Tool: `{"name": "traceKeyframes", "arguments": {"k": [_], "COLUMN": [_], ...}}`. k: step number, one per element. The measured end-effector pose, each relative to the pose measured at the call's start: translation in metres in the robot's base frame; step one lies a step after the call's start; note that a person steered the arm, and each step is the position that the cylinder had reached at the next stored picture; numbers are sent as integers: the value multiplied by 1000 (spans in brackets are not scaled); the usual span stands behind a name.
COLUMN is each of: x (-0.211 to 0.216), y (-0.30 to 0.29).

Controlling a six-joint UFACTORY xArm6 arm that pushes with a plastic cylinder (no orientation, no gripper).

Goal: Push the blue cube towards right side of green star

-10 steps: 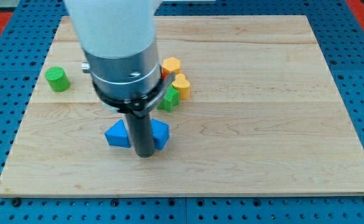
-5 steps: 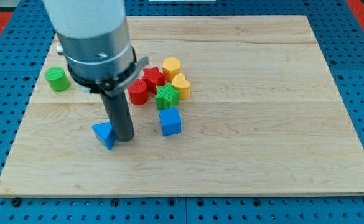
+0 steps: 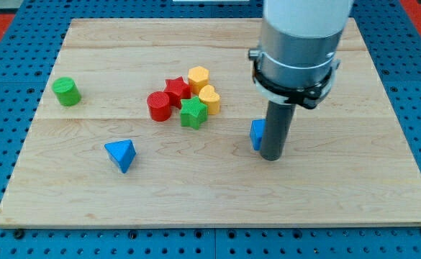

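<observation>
Blue cube lies on the view's right of green star, clear gap between.

My tip on the wooden board touches, or all but touches, the cube's right side, rod hiding part of it. No claw fitted, only the rod. Judged largely done; at most a nudge left toward the star.
</observation>
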State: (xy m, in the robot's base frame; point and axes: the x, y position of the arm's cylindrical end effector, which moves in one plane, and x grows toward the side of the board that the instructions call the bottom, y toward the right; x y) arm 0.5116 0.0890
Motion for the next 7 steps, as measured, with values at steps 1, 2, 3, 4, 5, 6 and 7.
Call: {"name": "traceKeyframes", "arguments": {"k": [1, 2, 3, 4, 5, 6, 7], "x": [-18, -43, -44, -68, -85, -85, -68], "y": [-1, -13, -12, 56, 6, -6, 21]}}
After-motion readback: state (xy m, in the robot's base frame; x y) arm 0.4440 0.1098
